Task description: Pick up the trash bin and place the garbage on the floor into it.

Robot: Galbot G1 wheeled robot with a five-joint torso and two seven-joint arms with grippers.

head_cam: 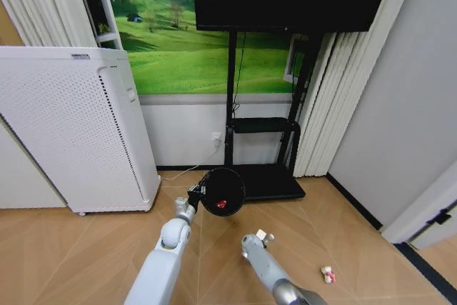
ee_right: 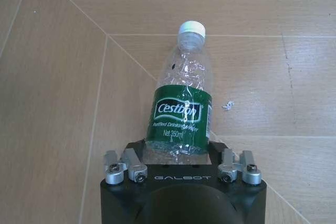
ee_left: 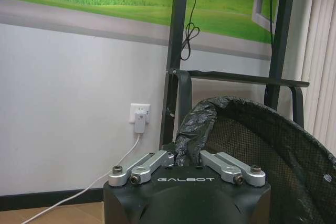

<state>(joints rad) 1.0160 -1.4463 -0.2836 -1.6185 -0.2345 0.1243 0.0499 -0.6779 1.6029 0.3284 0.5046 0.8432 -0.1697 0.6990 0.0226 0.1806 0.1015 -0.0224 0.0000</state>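
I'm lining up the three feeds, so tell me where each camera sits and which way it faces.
Head: up on the robot, looking down at floor and wall; both arms show.
Left wrist: behind the left hand, facing the wall; it grips the trash bin by its rim.
Right wrist: above the right hand, facing the floor; it is closing on a bottle.
Shared: head and left wrist both show the bin.

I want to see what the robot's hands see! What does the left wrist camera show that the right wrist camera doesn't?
Left wrist view alone: the left gripper clamped on the trash bin by its liner, a wall socket and a black stand.

Right wrist view alone: the right gripper closing on a crumpled green-labelled bottle on the wooden floor.

Shared: each shows its own gripper, shut or closing on something.
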